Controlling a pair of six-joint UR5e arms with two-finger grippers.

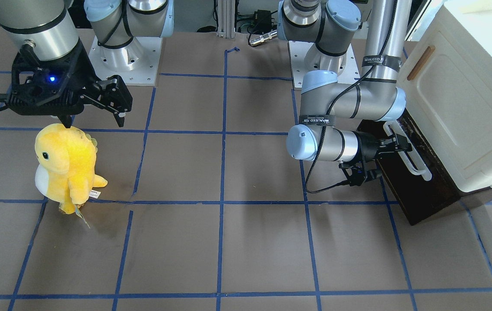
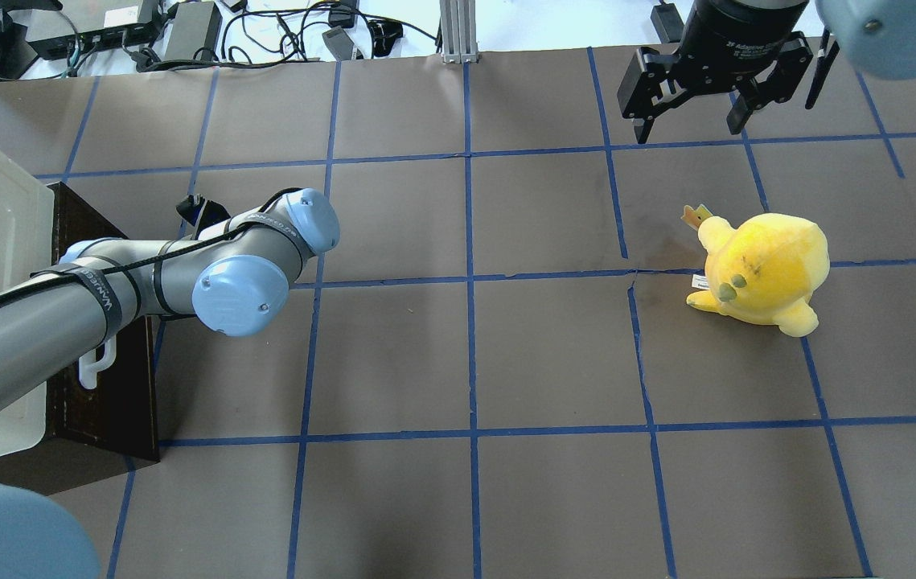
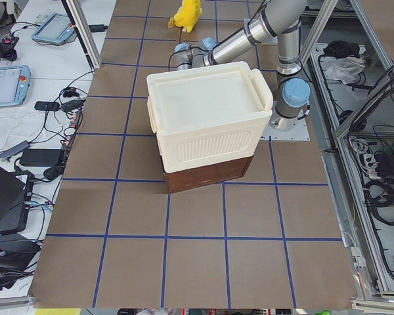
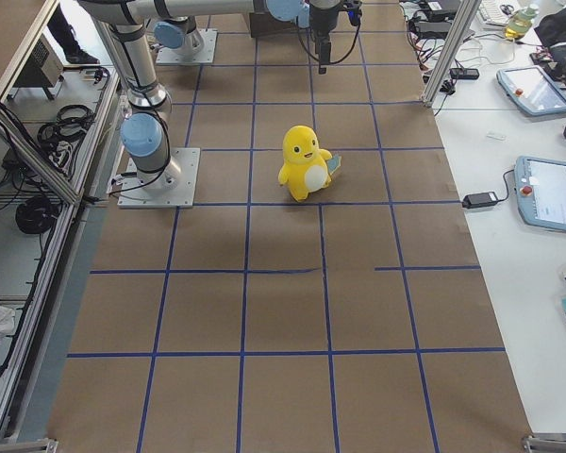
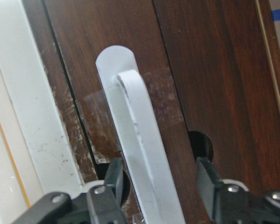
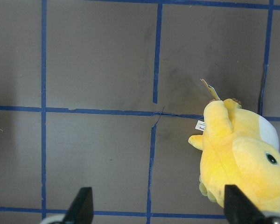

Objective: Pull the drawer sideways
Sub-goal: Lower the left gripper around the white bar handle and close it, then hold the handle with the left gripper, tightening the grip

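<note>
The drawer (image 1: 405, 194) has a dark brown wooden front and a long white bar handle (image 1: 406, 151), and sits at the base of the cream cabinet (image 1: 461, 99). Its pale inner walls do not show. My left gripper (image 1: 392, 160) is at the handle. In the left wrist view the gripper (image 5: 158, 179) is open, with one finger (image 5: 113, 175) on each side of the white handle (image 5: 140, 130). My right gripper (image 2: 689, 129) is open and empty, high above the table, far from the drawer.
A yellow plush toy (image 1: 66, 166) stands on the table below my right gripper and shows in the right wrist view (image 6: 238, 158). The cabinet door carries a small brown wooden handle (image 1: 420, 62). Blue tape lines grid the brown table (image 1: 228, 242).
</note>
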